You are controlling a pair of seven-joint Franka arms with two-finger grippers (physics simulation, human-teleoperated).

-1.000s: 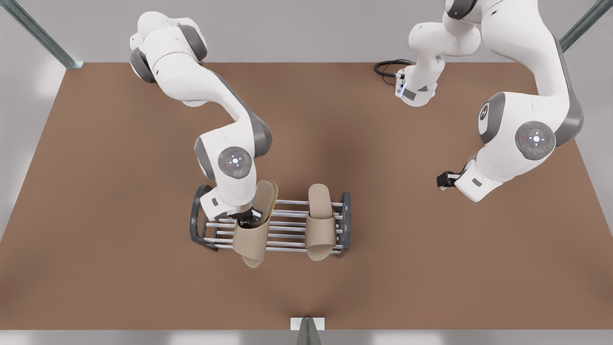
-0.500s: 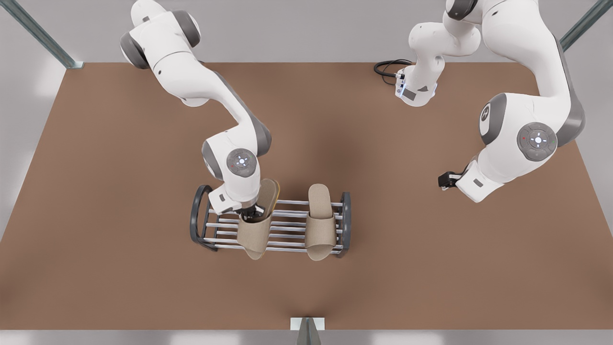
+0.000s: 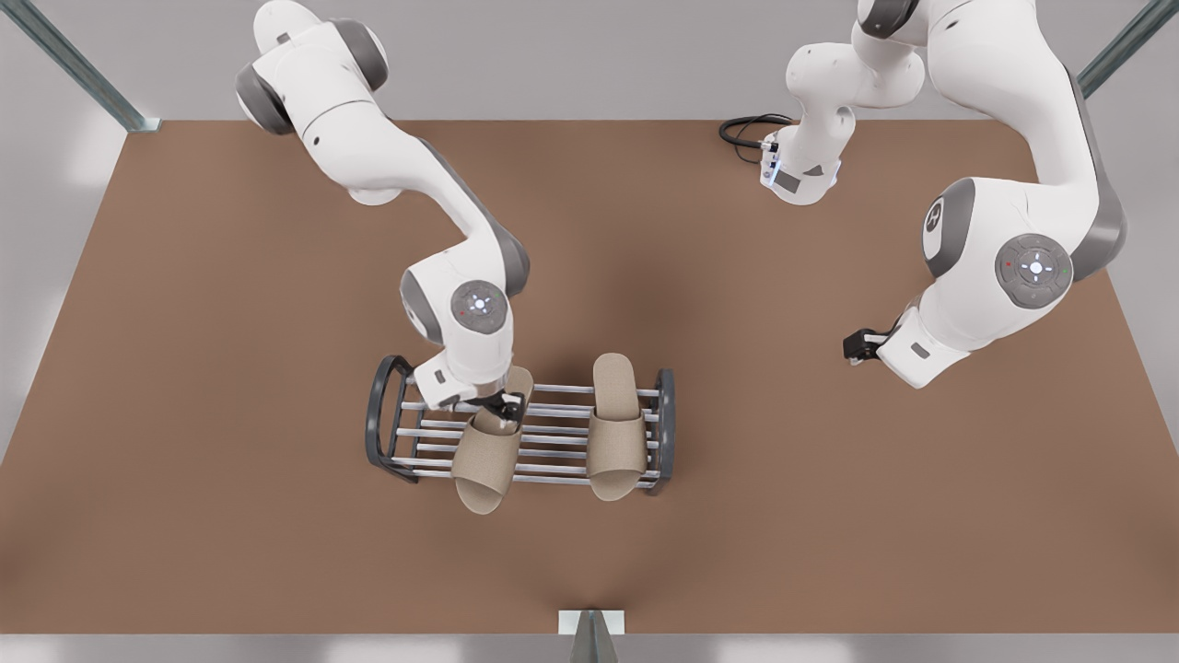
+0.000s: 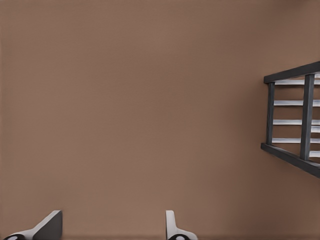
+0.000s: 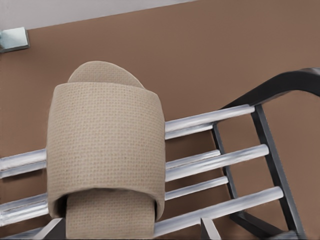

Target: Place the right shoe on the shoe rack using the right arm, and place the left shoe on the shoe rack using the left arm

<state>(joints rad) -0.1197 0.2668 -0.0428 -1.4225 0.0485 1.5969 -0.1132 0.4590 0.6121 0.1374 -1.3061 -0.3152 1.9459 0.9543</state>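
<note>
The shoe rack stands at the table's middle, with two beige slippers lying across its bars. The right shoe lies flat on the rack's half toward the front view's left, toe over the near edge. My right gripper hangs over its heel end, open. In the right wrist view its fingertips stand apart on either side of the right shoe, one of them clear of it. The left shoe rests on the other half. My left gripper waits far off at the front view's right, open over bare table.
The brown table spreads wide around the rack. One rack end appears in the left wrist view. A black cable lies by an arm's base at the back. A metal post stands at the near edge.
The right shoe went from tilted and held up to lying flat on the bars. My right gripper sank with it and opened. The left arm barely moved.
</note>
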